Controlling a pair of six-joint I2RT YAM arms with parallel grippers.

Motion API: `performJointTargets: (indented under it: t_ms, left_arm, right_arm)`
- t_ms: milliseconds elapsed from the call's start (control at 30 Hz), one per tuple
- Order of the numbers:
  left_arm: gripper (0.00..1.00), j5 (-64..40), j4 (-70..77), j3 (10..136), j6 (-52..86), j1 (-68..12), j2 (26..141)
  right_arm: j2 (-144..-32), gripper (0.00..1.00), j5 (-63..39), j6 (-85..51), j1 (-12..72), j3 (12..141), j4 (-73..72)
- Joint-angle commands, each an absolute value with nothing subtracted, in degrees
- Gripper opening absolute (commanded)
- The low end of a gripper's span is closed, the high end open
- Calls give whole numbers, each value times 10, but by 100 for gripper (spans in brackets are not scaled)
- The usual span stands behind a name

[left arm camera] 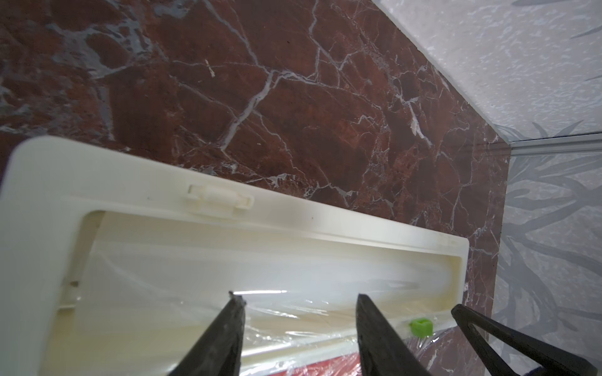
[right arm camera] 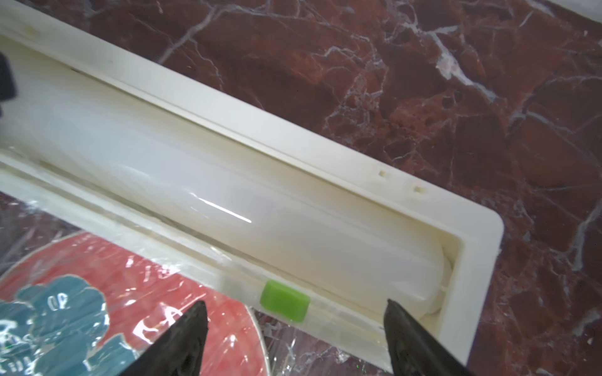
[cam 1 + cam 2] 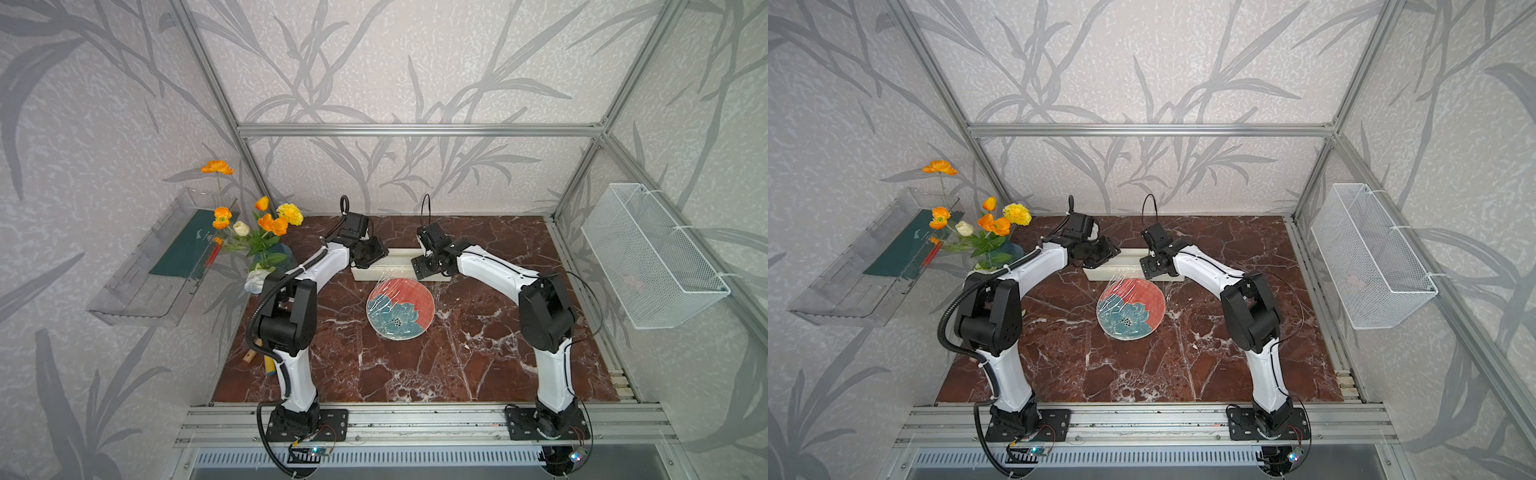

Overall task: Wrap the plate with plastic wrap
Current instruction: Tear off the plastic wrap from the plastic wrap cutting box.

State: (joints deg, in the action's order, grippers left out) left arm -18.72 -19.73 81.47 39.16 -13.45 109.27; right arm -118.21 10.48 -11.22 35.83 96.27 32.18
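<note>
Plate [image 3: 401,307] sits flat mid-table [image 3: 415,365], just in front of the dispenser box [image 3: 399,259]. The plastic wrap [image 2: 156,280] is drawn out of the box and lies crinkled across the plate's face. We judge it is not yet cut from the roll [image 2: 195,182], which lies in the box's open trough. Left pincer [image 1: 299,298] hovers over its own end of the box, jaws part open with nothing clamped; we read that as placed to stop the box skating. Right pincer [image 2: 294,304] is spread wide, gripping nothing, with the green slider [image 2: 285,304] between its fingertips. It looks lined up to run the cutter along the slot. Other containers: the blue vase [image 3: 276,253] holds flowers and the clear wall tray [image 3: 166,266] holds a dark green flat piece. We can't tell what's in the wire basket [image 3: 652,253].
</note>
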Motion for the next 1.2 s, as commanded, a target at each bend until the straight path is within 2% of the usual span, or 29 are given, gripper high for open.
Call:
performJointTargets:
  t_ms: [0, 133, 467, 1167]
  left_arm:
    - [54, -193, -187, 803, 386, -127, 1105]
    - [54, -194, -187, 799, 385, -123, 1110]
    - [54, -195, -191, 794, 382, -121, 1112]
    - [54, -197, -193, 788, 377, -120, 1114]
  right_arm:
    - [-1186, 87, 156, -88, 356, 972, 342]
    - [-1191, 87, 164, -90, 356, 973, 348]
    - [-1171, 88, 98, -109, 355, 979, 324]
    - [-1246, 88, 157, -86, 344, 1051, 395]
